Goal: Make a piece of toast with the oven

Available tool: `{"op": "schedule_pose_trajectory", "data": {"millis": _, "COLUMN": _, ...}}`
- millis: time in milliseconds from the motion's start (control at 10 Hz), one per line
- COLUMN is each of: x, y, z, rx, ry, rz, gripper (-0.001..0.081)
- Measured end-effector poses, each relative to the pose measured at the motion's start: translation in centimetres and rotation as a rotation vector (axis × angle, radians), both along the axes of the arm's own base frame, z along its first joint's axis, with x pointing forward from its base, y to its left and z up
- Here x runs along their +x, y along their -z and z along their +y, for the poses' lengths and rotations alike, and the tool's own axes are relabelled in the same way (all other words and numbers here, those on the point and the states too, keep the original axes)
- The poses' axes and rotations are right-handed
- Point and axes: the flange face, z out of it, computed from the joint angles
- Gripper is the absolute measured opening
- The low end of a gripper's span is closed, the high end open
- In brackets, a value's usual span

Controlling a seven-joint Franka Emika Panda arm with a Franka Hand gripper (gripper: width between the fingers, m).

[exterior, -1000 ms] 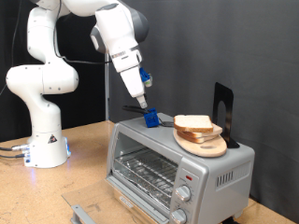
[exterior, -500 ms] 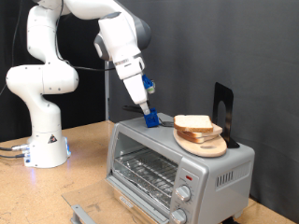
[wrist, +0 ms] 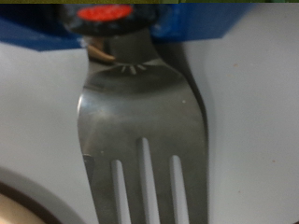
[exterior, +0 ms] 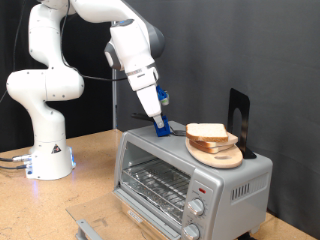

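Steel fork [wrist: 142, 140] at the open gripper [exterior: 161, 127] — both views — on the oven [exterior: 190, 175], beside the toast [exterior: 208, 132].

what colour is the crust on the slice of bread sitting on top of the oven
Tan-brown, around a pale white face. The piece of toast shows best in the exterior view.

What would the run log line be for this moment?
gripper: over oven top, open at fork | toast: on board
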Motion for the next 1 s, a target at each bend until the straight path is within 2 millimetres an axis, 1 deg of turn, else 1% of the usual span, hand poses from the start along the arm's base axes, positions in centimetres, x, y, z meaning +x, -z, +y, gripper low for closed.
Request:
{"op": "schedule_pose_trajectory", "data": {"millis": 600, "x": 0.0, "y": 1.3, "z": -0.1, "rx": -0.003, "ry": 0.004, "rz": 0.014, "gripper": 0.0688}}
{"op": "schedule_pose_trajectory", "data": {"millis": 1000, "x": -0.1, "y": 1.5, "z": -0.1, "rx": 0.002, "ry": 0.008, "rz": 0.018, "gripper": 0.0688}}
